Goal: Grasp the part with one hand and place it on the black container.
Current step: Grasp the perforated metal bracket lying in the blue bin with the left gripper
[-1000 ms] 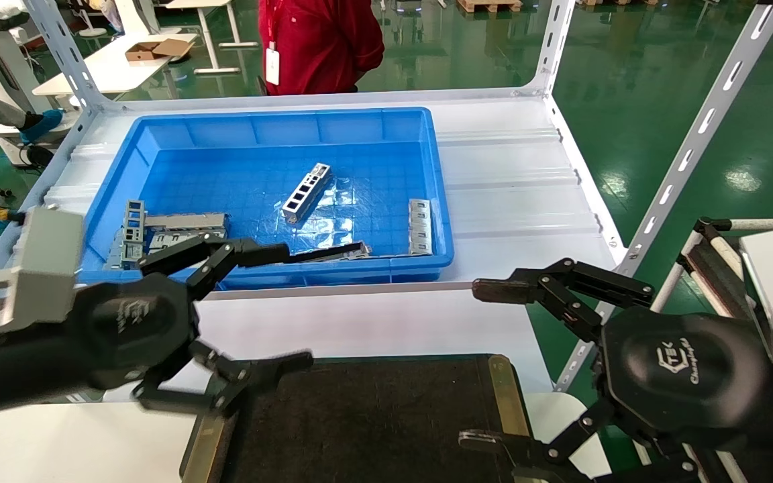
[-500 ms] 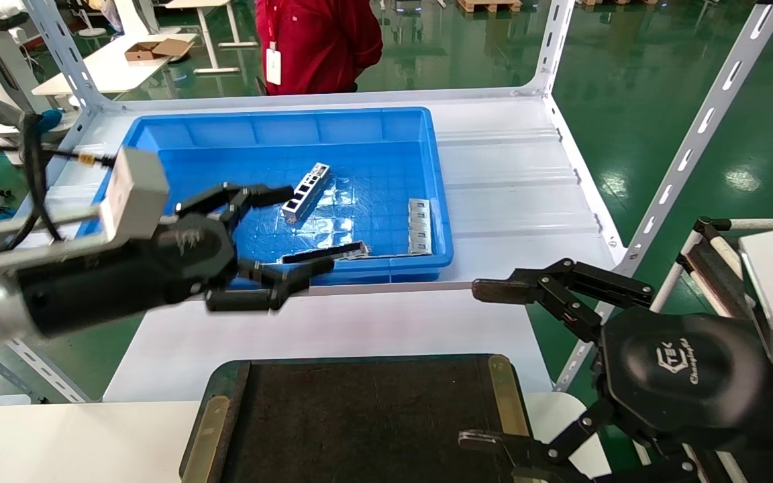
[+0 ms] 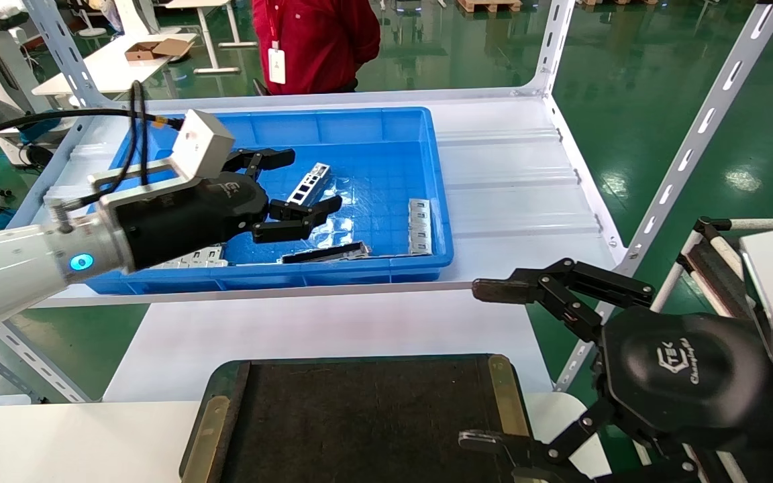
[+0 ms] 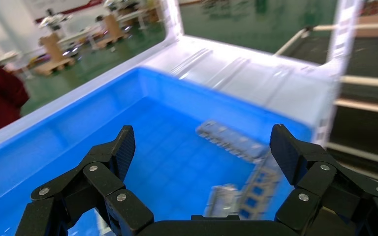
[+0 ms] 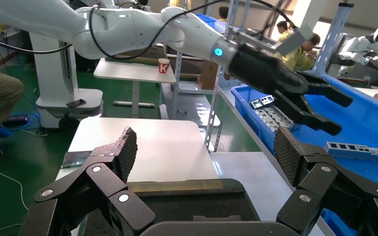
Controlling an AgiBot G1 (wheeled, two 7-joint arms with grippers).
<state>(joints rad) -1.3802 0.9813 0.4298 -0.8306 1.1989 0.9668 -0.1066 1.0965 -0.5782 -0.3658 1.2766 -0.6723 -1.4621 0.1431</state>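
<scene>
Ladder-slotted silver part point(image 3: 306, 187) on blue bin point(image 3: 386, 127)

Our left gripper point(image 3: 296, 191) reaches out at ten o'clock, arm extended forward, fingers spread wide. Our right gripper point(image 3: 487, 365) sits parked near four o'clock, low and close, its fingers likewise splayed apart.

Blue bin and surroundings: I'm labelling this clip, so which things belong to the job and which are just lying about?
Belong to the job:
- the part
- black container
- left gripper, jaws open, above the part

Lying about:
- blue bin
- dark flat strip
- grey metal cages
- right gripper, parked beside the container
</scene>
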